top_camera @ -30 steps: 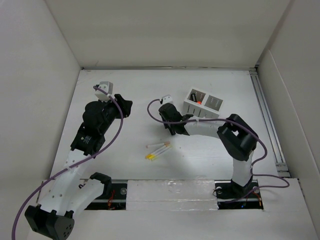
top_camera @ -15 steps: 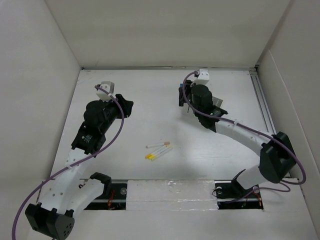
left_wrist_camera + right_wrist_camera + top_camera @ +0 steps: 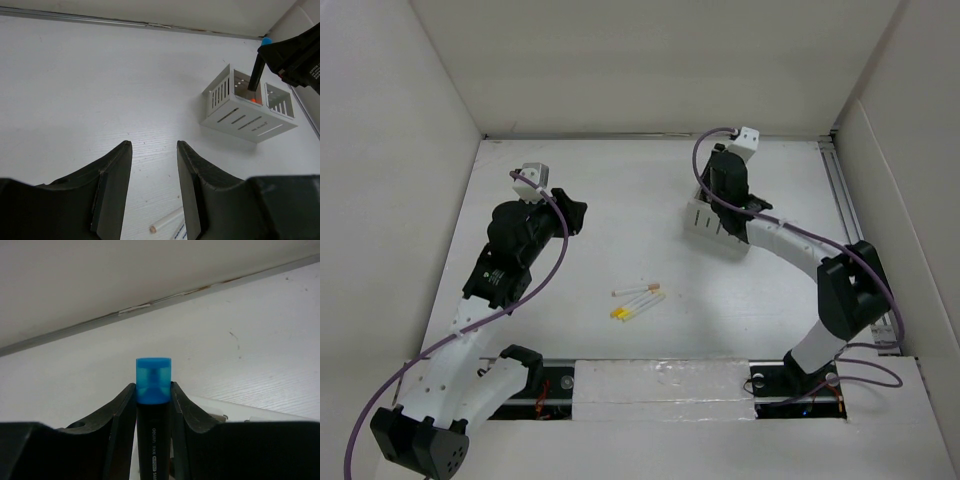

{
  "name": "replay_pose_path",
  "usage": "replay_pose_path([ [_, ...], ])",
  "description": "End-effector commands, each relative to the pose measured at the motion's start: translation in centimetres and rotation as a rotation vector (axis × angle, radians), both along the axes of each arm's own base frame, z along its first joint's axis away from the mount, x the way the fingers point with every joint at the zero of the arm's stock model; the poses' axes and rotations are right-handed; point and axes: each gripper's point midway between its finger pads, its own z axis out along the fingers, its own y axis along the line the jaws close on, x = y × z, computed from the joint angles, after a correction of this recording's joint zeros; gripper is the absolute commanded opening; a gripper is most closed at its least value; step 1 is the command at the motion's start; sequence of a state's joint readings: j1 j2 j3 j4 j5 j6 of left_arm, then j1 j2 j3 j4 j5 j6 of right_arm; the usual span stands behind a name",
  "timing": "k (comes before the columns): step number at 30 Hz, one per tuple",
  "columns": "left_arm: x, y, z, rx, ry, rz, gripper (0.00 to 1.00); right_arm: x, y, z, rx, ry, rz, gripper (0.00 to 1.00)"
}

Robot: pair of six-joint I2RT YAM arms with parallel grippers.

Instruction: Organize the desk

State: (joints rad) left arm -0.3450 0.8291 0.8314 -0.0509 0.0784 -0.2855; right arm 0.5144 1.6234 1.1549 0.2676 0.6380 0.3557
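The white desk (image 3: 620, 180) holds a small white slotted organizer box (image 3: 705, 225) at the back right and a few thin pens (image 3: 638, 300) near the middle. My right gripper (image 3: 720, 198) hovers over the box, shut on a black marker with a blue cap (image 3: 153, 380). In the left wrist view the marker (image 3: 255, 77) stands upright with its lower end inside the left compartment of the box (image 3: 247, 112), beside something orange. My left gripper (image 3: 570, 213) is open and empty above the desk at the left (image 3: 152, 145).
Upright white wall panels (image 3: 650, 60) enclose the desk at the back and on both sides. A metal rail (image 3: 855, 230) runs along the right edge. The ends of the pens (image 3: 165, 226) show just under my left jaws.
My right arm has swung from the middle of the desk, near the pens, back and to the right over the organizer box. The left arm and the pens have not moved.
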Motion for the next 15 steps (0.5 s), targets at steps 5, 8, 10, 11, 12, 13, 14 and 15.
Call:
replay_pose_path([
  [5, 0.1, -0.1, 2.6, -0.013, -0.072, -0.008, 0.37, 2.4, -2.5, 1.8, -0.002, -0.069, -0.127, 0.10],
  [8, 0.1, -0.2, 2.6, -0.012, -0.069, -0.016, 0.37, 3.1, -2.9, 0.8, -0.017, -0.047, -0.149, 0.10],
  [10, 0.0, -0.1, 2.7, -0.013, -0.077, -0.007, 0.37, 3.4, -2.9, 0.1, -0.031, -0.024, -0.156, 0.10],
  [11, 0.1, 0.0, 2.7, -0.013, -0.075, 0.001, 0.37, 3.6, -3.3, -0.7, -0.037, -0.009, -0.166, 0.10],
  [12, 0.2, 0.0, 2.5, -0.009, -0.069, 0.001, 0.37, 3.8, -3.2, -0.9, -0.039, -0.005, -0.164, 0.10],
  [13, 0.3, -0.1, 2.5, -0.009, -0.065, -0.005, 0.37, 3.9, -3.2, -1.2, -0.042, -0.001, -0.165, 0.10],
  [14, 0.2, -0.3, 2.4, -0.010, -0.062, -0.016, 0.37, 4.1, -3.1, -1.7, -0.047, 0.007, -0.167, 0.10],
  [15, 0.1, -0.4, 2.5, -0.012, -0.066, -0.020, 0.37, 4.2, -3.1, -2.0, -0.050, 0.012, -0.167, 0.11],
])
